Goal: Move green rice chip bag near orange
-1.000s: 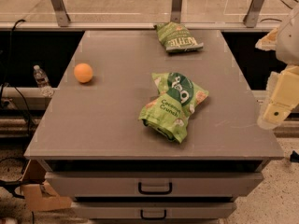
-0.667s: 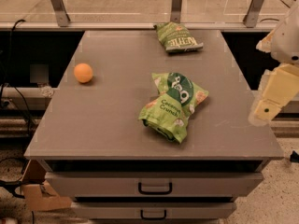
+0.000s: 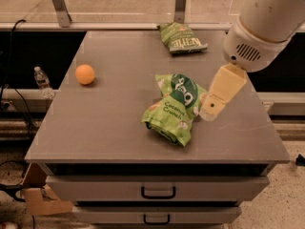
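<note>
The rice chip bag (image 3: 175, 106) lies mid-tabletop (image 3: 114, 128), well apart from the orange (image 3: 85, 74) at the far left. The hand (image 3: 209, 112) hovers just right of the bag; whether it is spread cannot be told. No grasp is evident, so pickup and transfer remain.

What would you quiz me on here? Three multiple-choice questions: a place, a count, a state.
1. The orange is: A) picture-left of the green rice chip bag B) on it C) under it
2. Snack bags on the table: A) one B) two C) four
3. The gripper: A) carries the orange B) hangs beside that bag C) touches the orange
1 A: it sits alone near the left edge. 2 B: plus a Kettle bag at the back. 3 B: it hangs by the bag's right edge.
</note>
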`<action>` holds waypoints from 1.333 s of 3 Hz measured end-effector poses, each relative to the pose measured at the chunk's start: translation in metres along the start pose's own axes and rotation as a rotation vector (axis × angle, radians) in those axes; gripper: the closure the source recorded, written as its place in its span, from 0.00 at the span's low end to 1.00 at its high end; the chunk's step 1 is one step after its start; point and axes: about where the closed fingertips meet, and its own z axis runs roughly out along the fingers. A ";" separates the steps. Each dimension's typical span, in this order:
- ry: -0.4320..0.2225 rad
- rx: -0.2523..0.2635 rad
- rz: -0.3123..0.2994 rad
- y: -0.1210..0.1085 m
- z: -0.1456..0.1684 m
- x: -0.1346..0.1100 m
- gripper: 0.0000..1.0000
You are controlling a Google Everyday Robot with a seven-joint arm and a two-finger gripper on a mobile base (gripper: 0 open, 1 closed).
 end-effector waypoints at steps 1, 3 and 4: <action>-0.003 0.004 0.088 0.000 0.000 -0.002 0.00; -0.037 -0.080 0.253 -0.004 0.021 -0.006 0.00; -0.030 -0.137 0.416 -0.001 0.048 -0.025 0.00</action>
